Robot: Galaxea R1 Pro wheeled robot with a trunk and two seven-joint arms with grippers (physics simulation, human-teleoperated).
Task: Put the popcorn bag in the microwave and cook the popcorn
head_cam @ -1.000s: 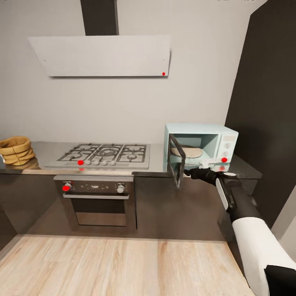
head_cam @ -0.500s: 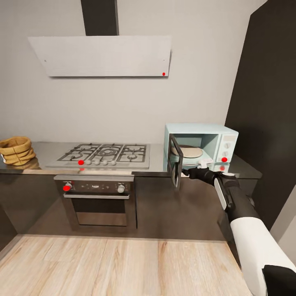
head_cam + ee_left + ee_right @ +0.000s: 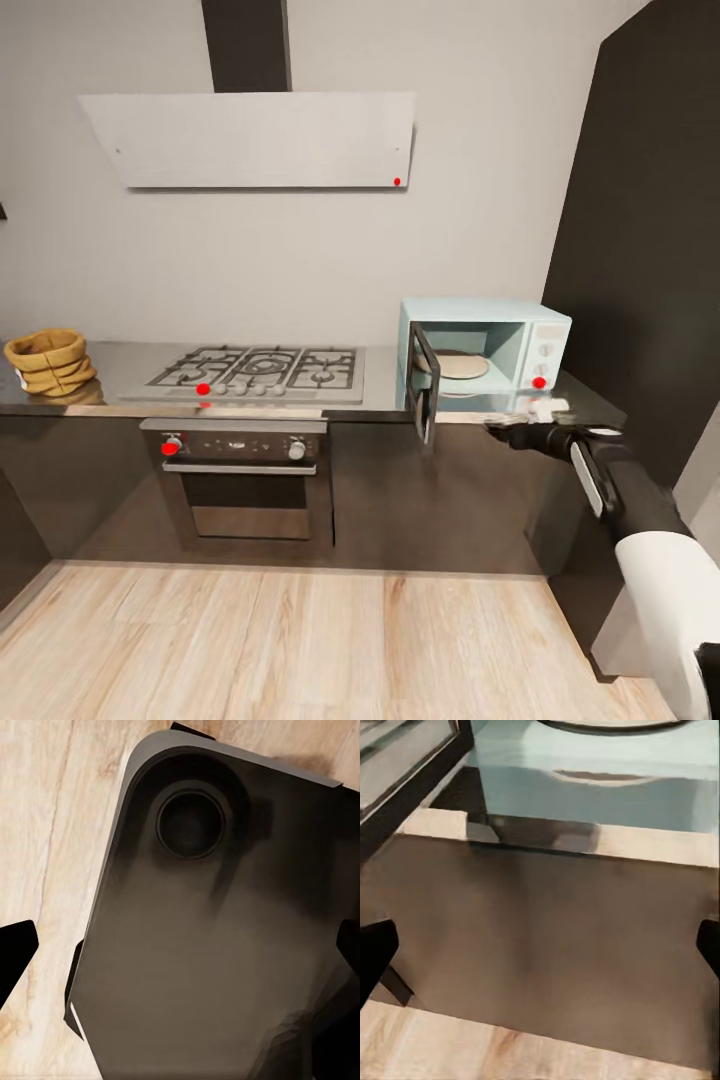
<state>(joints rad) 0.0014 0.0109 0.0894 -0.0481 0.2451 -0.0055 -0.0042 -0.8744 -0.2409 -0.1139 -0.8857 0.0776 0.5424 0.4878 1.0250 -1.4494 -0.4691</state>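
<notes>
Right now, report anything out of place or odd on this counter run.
Little stands out. The microwave door hangs open with its turntable bare, while the popcorn bag sits upright at the far end of the countertop. Nothing looks spilled or damaged.

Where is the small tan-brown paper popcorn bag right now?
In the head view, the small tan-brown paper popcorn bag sits at the far left end of the long grey metal countertop, left of the silver gas hob.
</notes>
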